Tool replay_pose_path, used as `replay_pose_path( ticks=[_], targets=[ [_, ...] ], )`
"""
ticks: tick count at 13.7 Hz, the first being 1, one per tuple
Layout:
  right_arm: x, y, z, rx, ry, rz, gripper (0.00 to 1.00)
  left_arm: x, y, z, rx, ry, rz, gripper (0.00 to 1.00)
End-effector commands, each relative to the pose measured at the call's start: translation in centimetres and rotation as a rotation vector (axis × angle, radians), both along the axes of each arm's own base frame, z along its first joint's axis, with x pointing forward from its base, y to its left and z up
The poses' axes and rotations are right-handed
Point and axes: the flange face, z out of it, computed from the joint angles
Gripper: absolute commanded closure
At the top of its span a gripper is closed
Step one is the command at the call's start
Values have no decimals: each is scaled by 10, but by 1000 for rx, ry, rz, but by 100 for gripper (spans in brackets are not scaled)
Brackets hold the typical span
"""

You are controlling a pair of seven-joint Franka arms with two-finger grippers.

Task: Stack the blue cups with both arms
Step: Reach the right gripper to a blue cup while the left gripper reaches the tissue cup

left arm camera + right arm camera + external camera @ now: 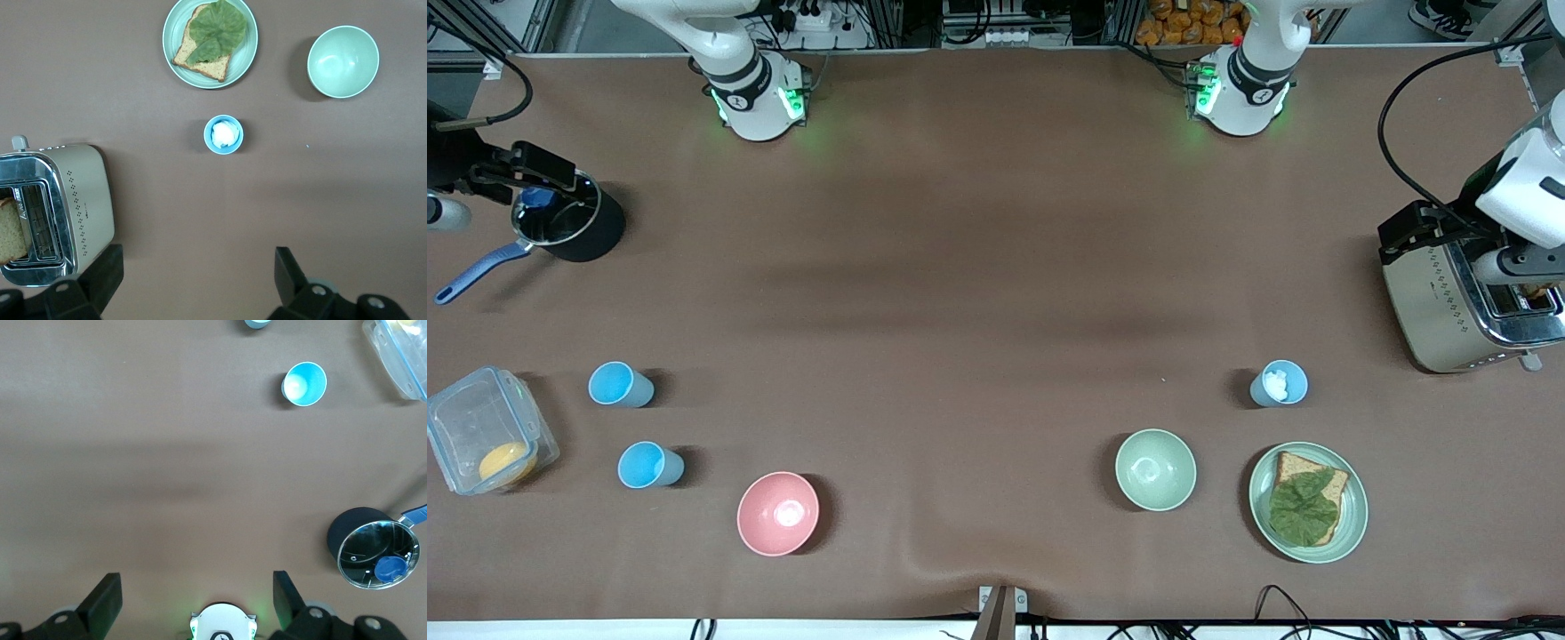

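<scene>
Two empty blue cups [620, 385] [649, 466] stand apart at the right arm's end of the table. One shows in the right wrist view [304, 384], the other only at that view's edge [257, 323]. A third blue cup [1279, 384] at the left arm's end holds something white and also shows in the left wrist view [223, 134]. My right gripper [197, 597] is open and empty, high up near the black pot [569, 227]. My left gripper [198, 273] is open and empty, high up beside the toaster [1467, 302].
A pink bowl [777, 513] sits near the two cups, and a clear container [485, 431] stands at the table's end. A pale green bowl [1155, 469] and a plate [1352, 516] with toast and lettuce sit near the third cup. A slice of toast stands in the toaster's slot [10, 230].
</scene>
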Motion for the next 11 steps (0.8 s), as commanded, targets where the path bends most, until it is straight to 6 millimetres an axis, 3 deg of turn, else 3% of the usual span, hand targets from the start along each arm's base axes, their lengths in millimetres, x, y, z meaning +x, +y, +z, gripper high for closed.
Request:
replay_pose_path(
  ticks=[1, 5, 9, 11],
  targets=[
    [-4, -3, 3, -3, -1, 8, 0, -7, 1, 12, -1, -4, -12, 0],
    [-3, -4, 2, -2, -3, 19, 0, 3, 10, -4, 10, 22, -5, 0],
    [-2, -9, -1, -2, 3, 10, 0, 32, 13, -63, 4, 52, -36, 0],
    [9, -24, -17, 3, 17, 7, 0, 41, 20, -104, 1, 41, -27, 0]
  ],
)
